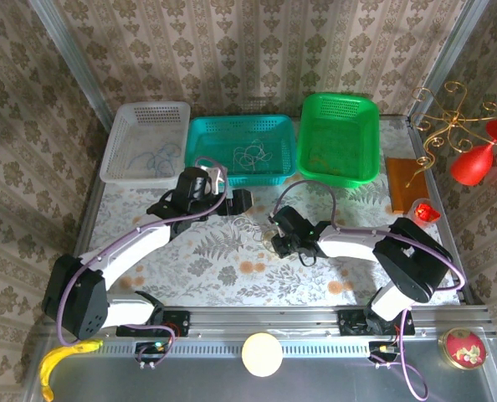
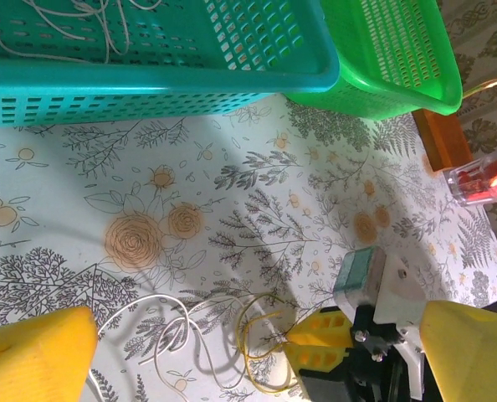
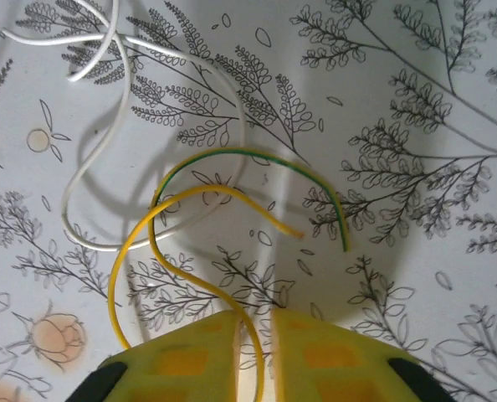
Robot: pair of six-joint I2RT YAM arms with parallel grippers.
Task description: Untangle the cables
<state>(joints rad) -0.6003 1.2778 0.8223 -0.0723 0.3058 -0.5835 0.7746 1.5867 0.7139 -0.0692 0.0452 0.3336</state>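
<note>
Cords – thin yellow cable (image 3: 207,188) & thin white cable (image 3: 66,209) – lie looped on fern-print tablecloth (image 3: 416,100) btwn arms. R gripper (image 3: 253,335) pinches yellow one; L gripper (image 1: 244,203) spread wide nearby, holding nothing.

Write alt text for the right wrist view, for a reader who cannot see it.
The right tool, at the bottom edge, is shut on a thin yellow cable that loops up over a leaf-printed tablecloth. A green-and-yellow cable arcs just above the loop, and a white cable curls at upper left.
</note>
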